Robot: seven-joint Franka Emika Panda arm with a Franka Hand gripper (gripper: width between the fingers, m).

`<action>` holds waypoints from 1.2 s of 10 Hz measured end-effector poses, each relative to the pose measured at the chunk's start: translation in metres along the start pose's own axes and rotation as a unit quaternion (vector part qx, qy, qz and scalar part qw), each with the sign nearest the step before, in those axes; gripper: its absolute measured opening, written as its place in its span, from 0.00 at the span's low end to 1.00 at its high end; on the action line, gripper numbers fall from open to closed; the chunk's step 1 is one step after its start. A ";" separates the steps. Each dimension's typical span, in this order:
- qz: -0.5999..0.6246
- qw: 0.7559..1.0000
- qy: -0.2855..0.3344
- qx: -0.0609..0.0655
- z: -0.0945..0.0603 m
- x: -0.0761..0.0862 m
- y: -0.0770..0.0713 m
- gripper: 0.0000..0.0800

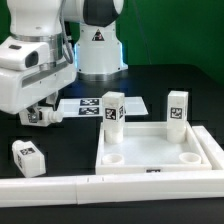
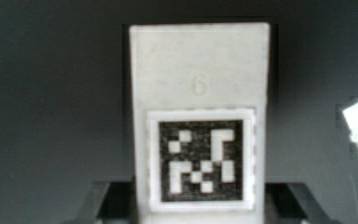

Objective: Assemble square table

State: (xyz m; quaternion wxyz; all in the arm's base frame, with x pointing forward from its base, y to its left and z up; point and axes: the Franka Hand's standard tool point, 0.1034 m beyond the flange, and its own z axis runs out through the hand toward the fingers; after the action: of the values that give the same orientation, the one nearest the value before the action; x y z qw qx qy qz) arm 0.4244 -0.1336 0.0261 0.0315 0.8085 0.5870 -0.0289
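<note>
The white square tabletop [image 1: 150, 158] lies rim up at the exterior view's right. Two white tagged legs stand upright at its far corners, one [image 1: 112, 108] on the left and one [image 1: 177, 105] on the right. A third leg [image 1: 28, 157] lies loose on the black table at the exterior view's left. My gripper [image 1: 42, 116] hangs low over the table left of the tabletop. In the wrist view the gripper [image 2: 202, 196] is shut on a fourth tagged leg [image 2: 201, 100]. Its dark fingers [image 2: 119, 200] press both sides of the leg's tagged end.
The long white L-shaped rail [image 1: 90, 186] runs along the front and up the exterior view's right side [image 1: 214, 150] of the tabletop. The marker board [image 1: 85, 104] lies flat to the right of my gripper. The robot's base [image 1: 100, 45] stands at the back.
</note>
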 end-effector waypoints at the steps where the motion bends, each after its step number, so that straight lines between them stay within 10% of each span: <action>1: -0.076 0.997 -0.001 -0.020 -0.002 0.003 -0.004 0.36; 2: -0.130 0.991 -0.003 -0.036 -0.001 0.001 -0.006 0.36; 7: -0.321 0.947 -0.018 -0.025 0.003 -0.003 -0.012 0.36; 12: -0.507 0.861 -0.018 0.015 0.008 -0.009 -0.026 0.36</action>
State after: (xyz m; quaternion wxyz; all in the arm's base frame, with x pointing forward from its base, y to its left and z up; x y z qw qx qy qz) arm 0.3963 -0.1348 0.0186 0.0107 0.3985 0.9149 -0.0642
